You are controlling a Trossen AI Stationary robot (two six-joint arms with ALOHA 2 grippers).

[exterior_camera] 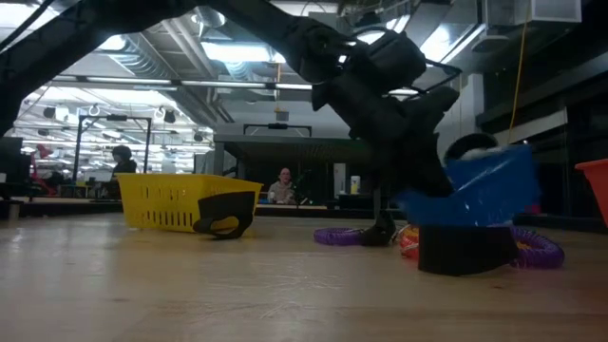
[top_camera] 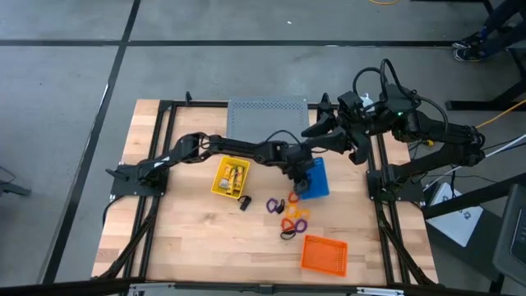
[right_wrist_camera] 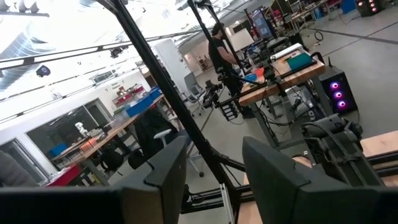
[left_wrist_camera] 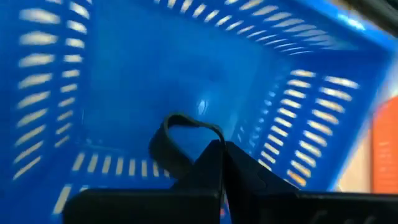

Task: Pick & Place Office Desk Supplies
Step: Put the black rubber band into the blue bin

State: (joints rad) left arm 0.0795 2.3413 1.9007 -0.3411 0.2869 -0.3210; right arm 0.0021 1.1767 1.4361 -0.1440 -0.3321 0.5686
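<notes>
— What surrounded the left gripper (left_wrist_camera: 219, 163)?
— The slotted blue plastic tray (left_wrist_camera: 124, 74); its closed fingers pinched the tray, with a thin dark loop (left_wrist_camera: 177, 134) just ahead. The right gripper (right_wrist_camera: 214, 165) stood open, raised well apart.

text: none legible | labels: none | numbers: none | signs: none

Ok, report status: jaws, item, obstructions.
Left gripper shut on blue tray, dark loop inside. Right gripper open, parked high, off the work. Nothing blocking the drop.
</notes>
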